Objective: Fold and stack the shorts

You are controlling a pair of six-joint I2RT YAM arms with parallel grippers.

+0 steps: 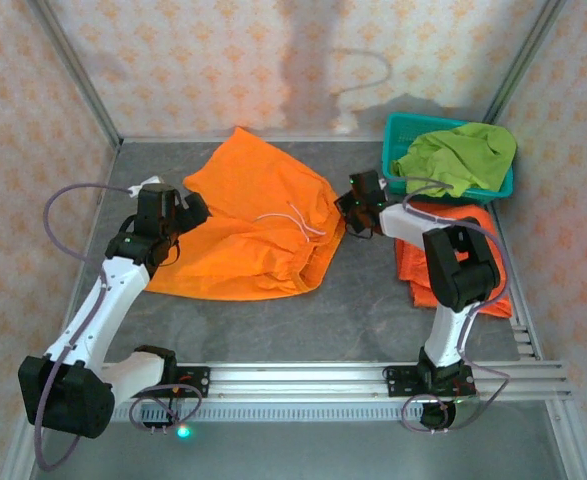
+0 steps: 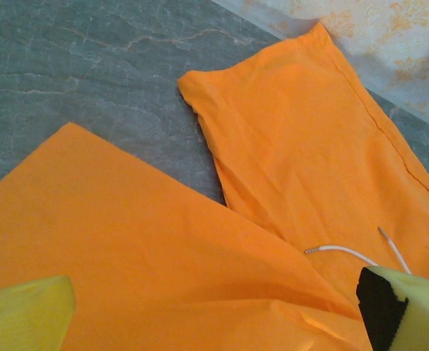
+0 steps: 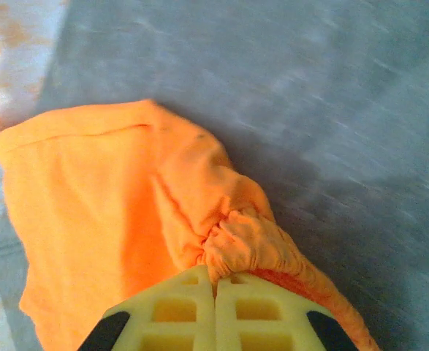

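Orange shorts (image 1: 258, 235) lay spread mid-table (image 1: 273, 330): one leg pointed at the back wall (image 1: 273, 60), waist end to the R. A pale drawstring (image 1: 298, 220) lay loose across the cloth near the waist.

L gripper (image 1: 193, 212) sat at the shorts' L edge, over the cloth. In the left wrist view the L gripper (image 2: 214, 325) was released, its yellow pads (image 2: 24, 314) wide apart w/ the orange shorts (image 2: 163, 263) running under & btwn them. Couldn't tell if the pads touched the fabric. Both legs showed there, split by a wedge of bare table (image 2: 90, 73). The drawstring (image 2: 346, 251) ends lay just beside the R-hand pad.

R gripper (image 1: 351, 212) was at the shorts' R corner. In the right wrist view the R gripper (image 3: 215, 311) was clenched, pads (image 3: 177, 307) pressed together on the gathered elastic waist. The orange shorts (image 3: 104, 219) bunched up at the tips & spread away to frame L over the grey table (image 3: 309, 88). That view was a bit blurred.

Other orange shorts (image 1: 409, 270) lay in a heap on the table's R side, partly hidden by the R arm (image 1: 458, 265) & apart from the spread pair. Just behind them a teal basket (image 1: 398, 140) stood in the back R corner, w/ green shorts (image 1: 458, 155) crumpled in it & spilling over the rim.
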